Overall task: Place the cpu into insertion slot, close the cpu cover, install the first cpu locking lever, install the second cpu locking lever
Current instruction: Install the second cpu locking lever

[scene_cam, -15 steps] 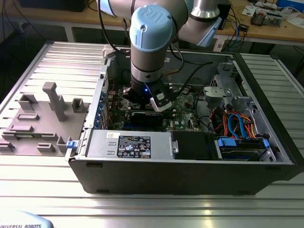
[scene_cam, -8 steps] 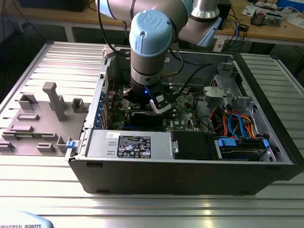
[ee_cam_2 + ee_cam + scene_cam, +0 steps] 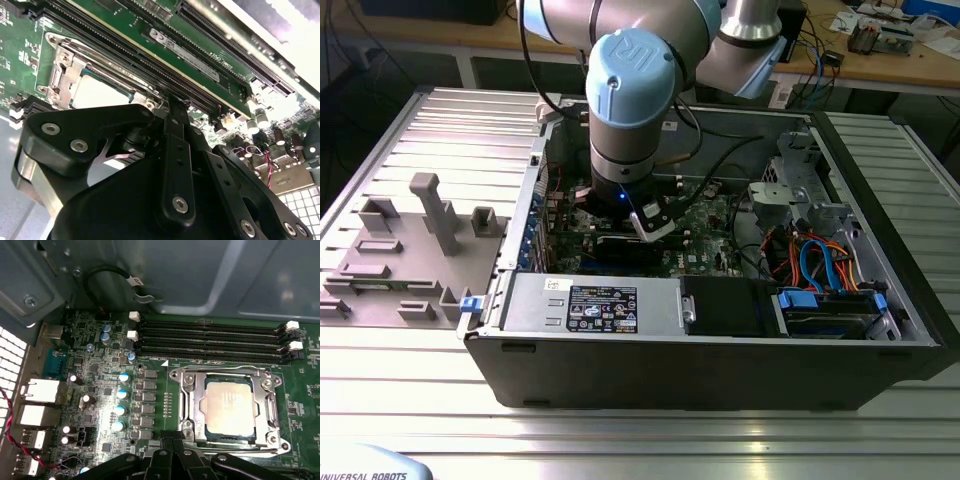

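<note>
In the middle of the exterior view, the arm (image 3: 630, 90) reaches straight down into the open computer case (image 3: 720, 370), which lies on its side on a ribbed metal table (image 3: 650, 430). The gripper (image 3: 650, 222) hangs low over the green motherboard (image 3: 705, 230), just left of centre of the frame. A grey fixture block (image 3: 410, 250) sits on the table at the exterior view's left, close beside the case. Orange and blue cables (image 3: 815, 262) bunch at the case's lower right.

In the second wrist view, the black gripper body fills the lower half, and its fingers (image 3: 176, 120) come together to a narrow tip, with no gap showing between them and nothing held. That tip sits close beside the edge of the insertion slot (image 3: 55, 80), in the upper left of the frame, where the cpu (image 3: 100, 92) shows pale inside the silver cpu cover (image 3: 70, 55). Long black memory slots (image 3: 150, 70) run diagonally just beyond it.

In the first wrist view, the cpu (image 3: 227, 407) lies flat in the insertion slot (image 3: 192, 427) at the lower right of the frame. The cpu cover (image 3: 227, 375) lies down around it, framing its metal top. The gripper's fingertips (image 3: 172, 442) meet at the bottom centre, just beside the socket's near-left corner. Four memory slots (image 3: 210, 342) lie across the upper middle.
</note>
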Motion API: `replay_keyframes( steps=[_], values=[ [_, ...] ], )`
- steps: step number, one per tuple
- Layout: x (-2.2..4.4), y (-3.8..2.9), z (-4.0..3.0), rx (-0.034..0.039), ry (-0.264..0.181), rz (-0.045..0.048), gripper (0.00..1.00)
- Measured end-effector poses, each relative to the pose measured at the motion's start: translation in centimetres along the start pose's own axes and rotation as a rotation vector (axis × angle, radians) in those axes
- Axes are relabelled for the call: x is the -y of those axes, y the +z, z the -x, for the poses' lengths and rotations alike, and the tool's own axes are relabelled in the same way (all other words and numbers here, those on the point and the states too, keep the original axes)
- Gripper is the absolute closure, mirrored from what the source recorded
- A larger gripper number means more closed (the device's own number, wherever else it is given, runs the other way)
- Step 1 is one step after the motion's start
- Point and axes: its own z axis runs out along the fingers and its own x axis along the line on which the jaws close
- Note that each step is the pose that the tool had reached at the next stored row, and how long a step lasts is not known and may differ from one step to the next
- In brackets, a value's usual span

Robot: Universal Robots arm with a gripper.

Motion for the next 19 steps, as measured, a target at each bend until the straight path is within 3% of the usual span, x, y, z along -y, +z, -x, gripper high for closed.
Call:
replay_keyframes(
  steps=[13, 19],
  values=[
    [0.24, 0.11, -0.05, 0.0005, 0.0, 0.0022, 0.89],
    [-0.12, -1.05, -0.12, 0.0005, 0.0, 0.0047, 0.89]
  ],
)
